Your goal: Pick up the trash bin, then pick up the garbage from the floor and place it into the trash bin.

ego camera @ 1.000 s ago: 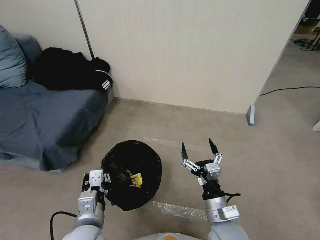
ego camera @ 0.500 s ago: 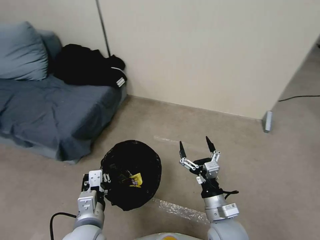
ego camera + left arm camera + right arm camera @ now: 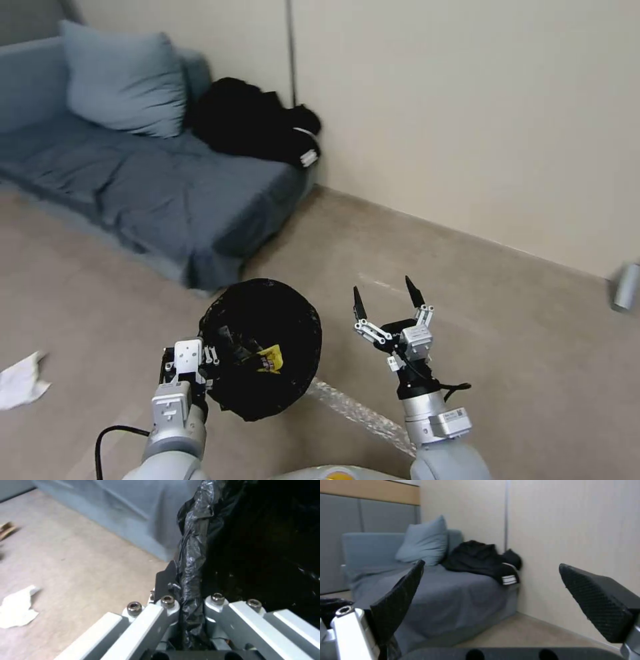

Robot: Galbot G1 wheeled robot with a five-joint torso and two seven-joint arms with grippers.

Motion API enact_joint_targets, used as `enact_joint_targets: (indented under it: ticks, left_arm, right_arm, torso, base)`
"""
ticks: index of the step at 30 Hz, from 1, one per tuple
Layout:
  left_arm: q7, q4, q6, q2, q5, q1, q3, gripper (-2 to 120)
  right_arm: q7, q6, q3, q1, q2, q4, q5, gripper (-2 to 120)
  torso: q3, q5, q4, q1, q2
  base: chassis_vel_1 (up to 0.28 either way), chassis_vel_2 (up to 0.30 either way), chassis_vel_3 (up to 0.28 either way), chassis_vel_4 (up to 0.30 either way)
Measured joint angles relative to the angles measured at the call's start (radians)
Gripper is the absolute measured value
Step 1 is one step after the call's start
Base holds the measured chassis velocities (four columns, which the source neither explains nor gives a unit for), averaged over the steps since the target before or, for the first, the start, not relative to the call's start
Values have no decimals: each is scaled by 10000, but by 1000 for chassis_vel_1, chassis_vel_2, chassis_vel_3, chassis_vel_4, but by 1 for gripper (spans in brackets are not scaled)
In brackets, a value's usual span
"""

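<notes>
We carried the small round trash bin [image 3: 263,347], its black crinkled plastic liner folded over the rim, clear of the beige carpeted floor [image 3: 520,320]. Our left tool [image 3: 200,373] was clenched on the near rim — in the left wrist view its black fingers [image 3: 165,580] pinched the glossy bag fold between them. We judged the first step done. Inside the bin lay a yellow snack wrapper [image 3: 270,359] with darker scraps beside it, so some collecting was also done.

Our right tool [image 3: 387,301] hung released beside the bin, its two pointed black fingers [image 3: 596,600] spread wide and holding nothing; their pads showed a fine diamond-knurled texture.

Left to do — a crumpled white paper [image 3: 20,381] lay on the floor well off to our left, apart from the bin. A small brownish scrap [image 3: 7,528] showed farther off in the left wrist view, too blurred to name.

Behind stood a soft blue-grey fabric sofa [image 3: 133,180] bearing a cushion [image 3: 123,83] and a heaped black garment [image 3: 257,127].
</notes>
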Motion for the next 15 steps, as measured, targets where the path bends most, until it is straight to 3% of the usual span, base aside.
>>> enact_joint_targets:
  ticks: [15]
  left_arm:
    - [22, 8, 45, 108, -11, -45, 83, 1]
  right_arm:
    - [-5, 100, 21, -58, 135, 139, 13, 98]
  torso:
    - [0, 1, 0, 1, 0]
  base:
    - [129, 123, 124, 120]
